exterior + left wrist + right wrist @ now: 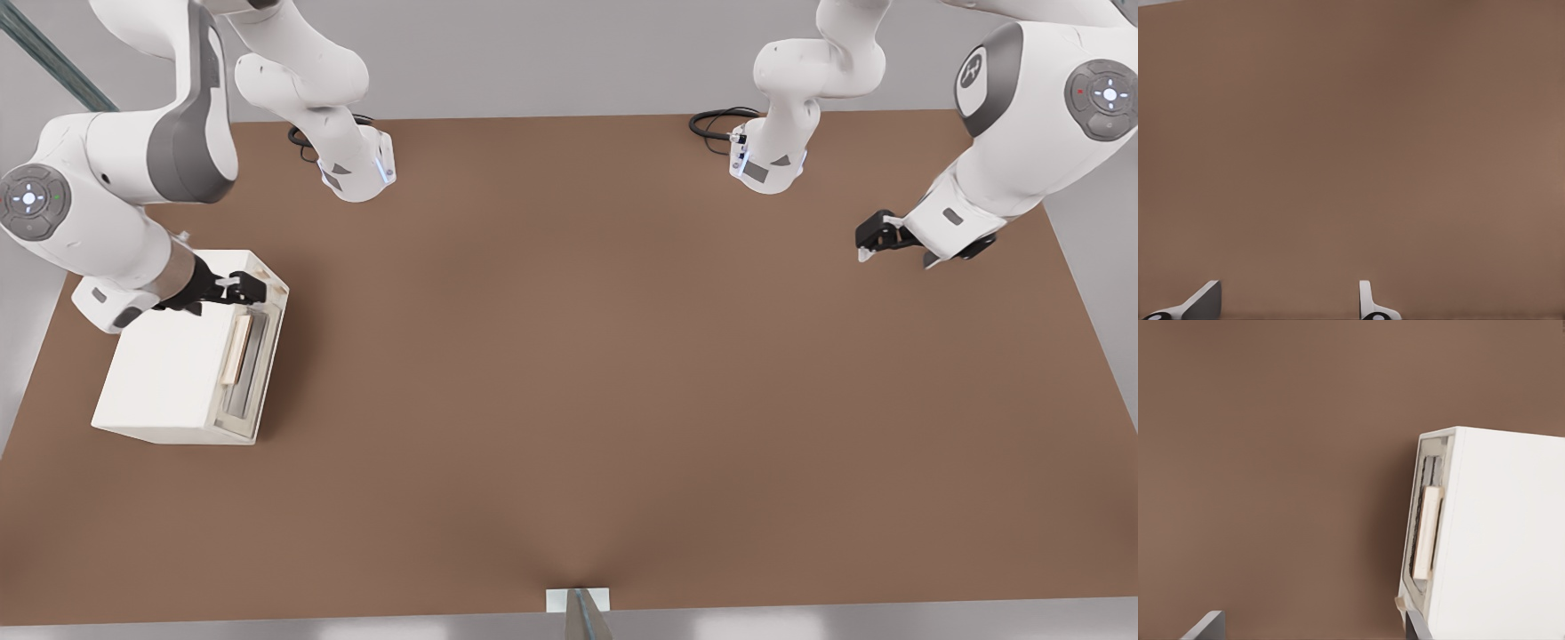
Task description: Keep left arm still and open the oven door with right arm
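The oven [164, 373] is a cream-white box on the brown table at the front view's left. Its door [258, 369] faces the front view's right and sits flush with the box, with a tan bar handle [236, 351] along it. My gripper [236, 287] hovers over the far top corner of the oven, just beyond the handle's far end, and is open with nothing between its fingers. In the right wrist view the oven [1505, 540], door [1413, 540] and handle [1427, 533] fill one side, and one fingertip [1417, 628] lies close to the door's corner.
The brown table [587, 373] stretches wide to the front view's right of the oven. Both arm bases [356, 164] and black cables [716, 123] stand along the far edge. The other arm's gripper [880, 236] hangs at the far right.
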